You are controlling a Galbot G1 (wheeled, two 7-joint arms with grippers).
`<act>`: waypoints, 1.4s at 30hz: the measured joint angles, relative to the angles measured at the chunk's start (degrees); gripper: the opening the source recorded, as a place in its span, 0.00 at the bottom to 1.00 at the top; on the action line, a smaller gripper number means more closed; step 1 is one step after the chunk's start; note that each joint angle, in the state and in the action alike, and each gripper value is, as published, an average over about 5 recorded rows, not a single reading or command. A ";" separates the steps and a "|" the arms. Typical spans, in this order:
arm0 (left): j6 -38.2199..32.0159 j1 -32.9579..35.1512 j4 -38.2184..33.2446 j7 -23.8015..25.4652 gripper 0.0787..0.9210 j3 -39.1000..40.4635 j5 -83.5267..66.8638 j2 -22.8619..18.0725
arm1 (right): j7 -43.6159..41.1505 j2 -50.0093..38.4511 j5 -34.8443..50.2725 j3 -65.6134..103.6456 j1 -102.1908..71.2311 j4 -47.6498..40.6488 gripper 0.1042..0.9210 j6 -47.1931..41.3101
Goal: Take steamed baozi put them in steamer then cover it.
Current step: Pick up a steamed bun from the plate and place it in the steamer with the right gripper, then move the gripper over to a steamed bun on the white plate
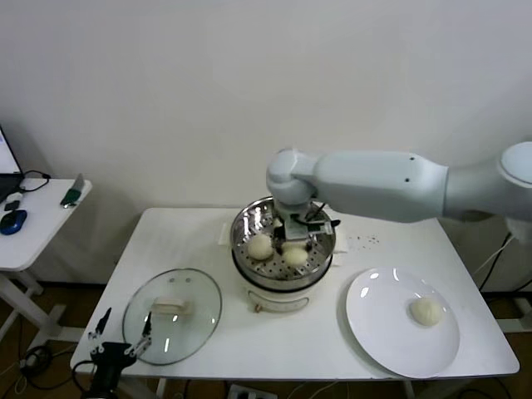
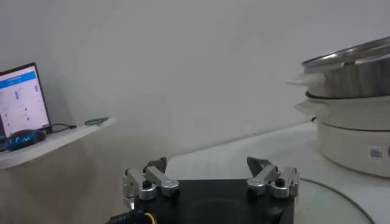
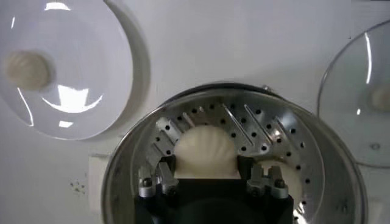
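Closest to me in the head view, at the lower left of the frame, I have the left gripper [image 1: 120, 337] parked at the near table edge, its fingers [image 2: 149, 182] spread wide apart with nothing between them. Just beyond it the glass cover [image 1: 172, 315] lies flat on the white table [image 1: 174, 241], its white bar handle [image 1: 172, 306] facing up. At the lower right of the frame sits the white plate [image 1: 382, 332], and one baozi on the plate [image 1: 426, 310] rests toward its right side. In the centre of the frame I see the steamer [image 1: 283, 278], a shiny steel pot on a white base, uncovered. One baozi [image 1: 261, 245] lies on its perforated tray [image 3: 268, 131]. My right gripper [image 1: 298, 230] is reaching down into the pot from the right, directly over the tray. In the right wrist view its fingers [image 3: 163, 176] sit on either side of a third bun [image 3: 206, 151], close against its flanks; they are pinching it. That bun is held just above the tray. At the far left of the head frame a side table [image 1: 41, 224] carries a blue mouse [image 1: 12, 221].
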 measured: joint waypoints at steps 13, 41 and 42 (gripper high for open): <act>-0.09 -0.54 0.52 0.06 0.88 0.09 -0.63 0.42 | -0.57 1.66 -0.81 -0.13 -3.14 -1.65 0.83 0.18; 0.22 -1.78 0.79 0.16 0.88 1.22 0.68 0.10 | 7.72 -11.53 14.75 -4.43 8.40 -3.03 0.88 -15.43; 0.19 -1.81 0.84 0.16 0.88 1.24 0.68 0.07 | 8.50 -12.97 16.45 -5.37 9.21 -2.51 0.88 -17.68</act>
